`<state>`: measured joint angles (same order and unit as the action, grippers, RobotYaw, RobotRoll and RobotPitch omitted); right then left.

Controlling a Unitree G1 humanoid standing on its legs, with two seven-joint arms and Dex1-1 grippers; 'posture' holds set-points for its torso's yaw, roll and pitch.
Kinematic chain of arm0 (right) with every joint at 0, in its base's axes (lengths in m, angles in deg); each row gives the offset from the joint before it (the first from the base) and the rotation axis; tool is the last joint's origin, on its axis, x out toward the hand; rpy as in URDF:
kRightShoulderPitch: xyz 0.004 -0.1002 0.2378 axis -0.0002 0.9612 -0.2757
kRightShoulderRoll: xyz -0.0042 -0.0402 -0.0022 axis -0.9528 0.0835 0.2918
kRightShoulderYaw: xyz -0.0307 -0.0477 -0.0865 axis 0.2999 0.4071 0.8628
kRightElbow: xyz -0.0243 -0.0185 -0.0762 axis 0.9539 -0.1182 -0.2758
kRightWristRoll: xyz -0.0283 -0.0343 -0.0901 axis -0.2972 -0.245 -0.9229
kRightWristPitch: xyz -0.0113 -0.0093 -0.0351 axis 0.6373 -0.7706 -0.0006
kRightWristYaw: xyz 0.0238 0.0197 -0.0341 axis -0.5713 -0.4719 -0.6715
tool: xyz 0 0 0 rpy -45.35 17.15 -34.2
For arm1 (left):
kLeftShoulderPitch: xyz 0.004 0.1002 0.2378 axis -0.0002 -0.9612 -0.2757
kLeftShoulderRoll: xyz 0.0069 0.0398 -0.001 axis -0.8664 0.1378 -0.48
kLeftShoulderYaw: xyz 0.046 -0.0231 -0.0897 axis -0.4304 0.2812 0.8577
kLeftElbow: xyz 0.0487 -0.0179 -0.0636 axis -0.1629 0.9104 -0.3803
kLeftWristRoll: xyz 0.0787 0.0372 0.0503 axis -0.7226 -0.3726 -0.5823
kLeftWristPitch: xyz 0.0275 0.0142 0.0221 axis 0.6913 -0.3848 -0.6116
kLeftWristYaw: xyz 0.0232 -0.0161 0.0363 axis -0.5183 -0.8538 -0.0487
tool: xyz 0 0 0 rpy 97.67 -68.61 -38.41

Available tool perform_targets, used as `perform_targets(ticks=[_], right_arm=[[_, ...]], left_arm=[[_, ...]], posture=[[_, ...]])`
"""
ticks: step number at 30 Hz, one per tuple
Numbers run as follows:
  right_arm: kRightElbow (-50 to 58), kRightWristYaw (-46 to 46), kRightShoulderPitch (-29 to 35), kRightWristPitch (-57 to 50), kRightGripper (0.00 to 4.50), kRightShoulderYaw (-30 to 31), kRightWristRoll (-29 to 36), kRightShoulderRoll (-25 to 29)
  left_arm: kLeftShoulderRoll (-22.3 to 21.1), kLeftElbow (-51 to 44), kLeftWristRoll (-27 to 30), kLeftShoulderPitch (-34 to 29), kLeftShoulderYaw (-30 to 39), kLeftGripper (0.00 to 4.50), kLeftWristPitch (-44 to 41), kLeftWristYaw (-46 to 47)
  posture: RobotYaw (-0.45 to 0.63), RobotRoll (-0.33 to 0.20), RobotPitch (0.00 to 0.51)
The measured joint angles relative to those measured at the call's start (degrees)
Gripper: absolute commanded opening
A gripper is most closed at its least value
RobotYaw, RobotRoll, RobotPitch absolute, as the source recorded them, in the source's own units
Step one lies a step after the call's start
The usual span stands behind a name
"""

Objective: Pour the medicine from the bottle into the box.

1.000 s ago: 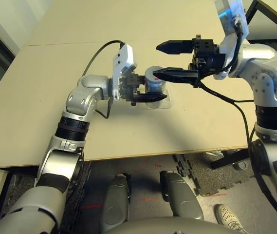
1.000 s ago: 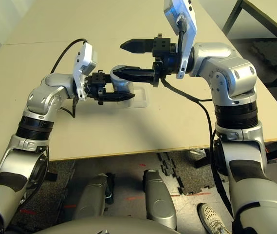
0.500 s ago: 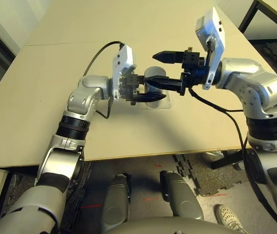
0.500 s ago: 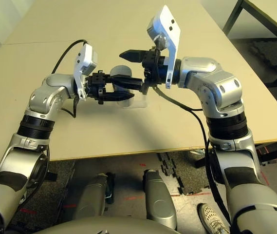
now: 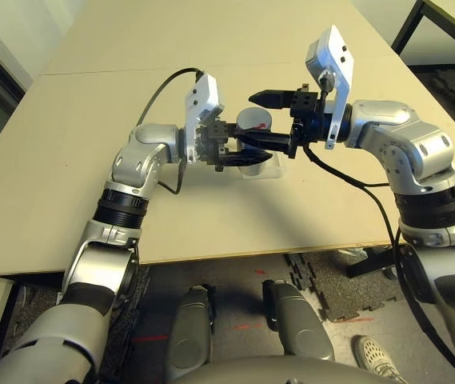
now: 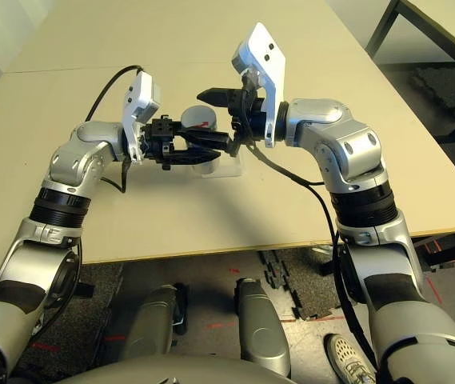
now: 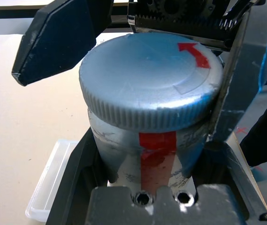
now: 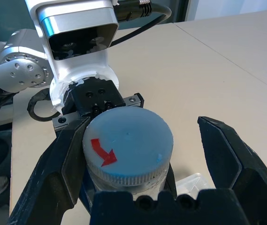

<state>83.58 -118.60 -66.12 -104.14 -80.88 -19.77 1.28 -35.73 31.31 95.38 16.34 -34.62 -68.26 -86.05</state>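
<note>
The silver-grey bottle (image 7: 147,89) with a red label stripe stands upright in the air, my left gripper (image 5: 233,150) shut around its body. Its round ribbed cap (image 8: 126,145), marked with a red arrow, faces up. My right gripper is open, with one black finger (image 8: 58,173) on each side of the cap and a gap showing on the wider side. The clear plastic box (image 5: 269,168) rests on the table just under the bottle, and one of its corners (image 7: 49,187) shows beside my left fingers.
The pale table (image 5: 67,160) stretches wide to the left and far side, with a seam across it. Its front edge (image 5: 251,252) runs close below the arms. Black cables (image 5: 355,180) hang from both wrists. A dark table leg (image 5: 407,28) stands at the far right.
My right arm has swung in toward the left, bringing its open fingers from beside the bottle to either side of the cap. The left arm and bottle have stayed put.
</note>
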Motion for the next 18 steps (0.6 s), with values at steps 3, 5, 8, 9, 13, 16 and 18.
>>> perform_targets(ticks=[3,5,8,9,13,16,18], right_arm=[[0.1,-0.1,0.0,0.1,4.50,0.0,0.0,0.6],[0.7,-0.2,0.4,-0.1,4.50,-0.2,0.3,1.6],[1.5,-0.2,1.2,-1.2,4.50,-1.0,1.4,2.7],[1.9,-0.2,1.6,-1.9,4.50,-1.4,2.1,3.2],[3.6,0.1,3.1,-4.2,4.50,-4.0,3.8,5.6],[3.9,2.4,4.4,-5.9,4.50,-7.5,4.2,7.6],[4.8,3.1,5.1,-6.9,4.50,-8.9,4.9,8.6]], left_arm=[[0.0,0.1,0.0,0.0,0.0,2.53,0.0,0.3],[-0.1,0.3,0.0,0.0,0.0,2.53,0.0,0.5],[-0.2,0.6,0.0,0.0,0.0,2.53,0.1,0.7],[-0.2,0.7,0.0,0.0,0.0,2.53,0.1,0.7],[-0.4,1.4,0.0,0.0,0.3,2.53,0.4,0.7],[-0.5,1.8,0.0,0.0,0.1,2.53,0.9,0.2],[-0.4,2.3,0.0,0.0,0.1,2.53,1.2,-0.1]], posture=[[-0.14,0.000,0.162],[-0.14,0.000,0.161],[-0.15,0.000,0.161],[-0.15,0.000,0.160],[-0.16,0.000,0.160],[-0.16,0.000,0.160],[-0.17,0.000,0.160]])
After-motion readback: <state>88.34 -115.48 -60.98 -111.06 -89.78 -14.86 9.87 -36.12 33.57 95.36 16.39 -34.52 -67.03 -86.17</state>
